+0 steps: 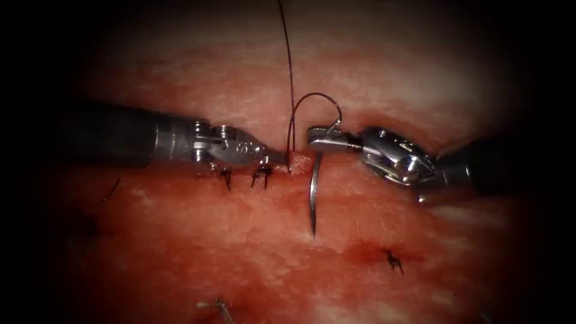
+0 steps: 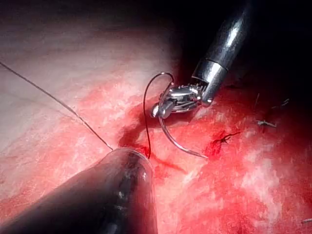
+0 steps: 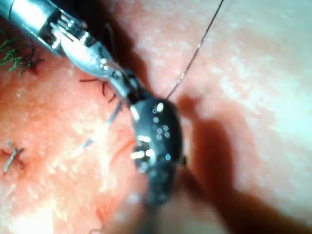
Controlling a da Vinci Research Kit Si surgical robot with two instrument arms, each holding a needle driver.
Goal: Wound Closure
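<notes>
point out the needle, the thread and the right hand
needle (image 1: 313, 198), endoscope view, mid-shaft below the right hand's jaws, out of the tissue
thread (image 1: 288, 66), endoscope view, the strand rising from the cut
right hand (image 1: 318, 141), endoscope view, jaw tips shut on the needle

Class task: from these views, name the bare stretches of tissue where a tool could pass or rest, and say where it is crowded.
Bare tissue lies above the cut, left of the thread, and again to its right. Below the cut, a patch lies between the needle tip and the knots. Crowded: mid-cut, where the left tool grips the tissue edge and the right tool holds the needle near its tail, out of the tissue.
</notes>
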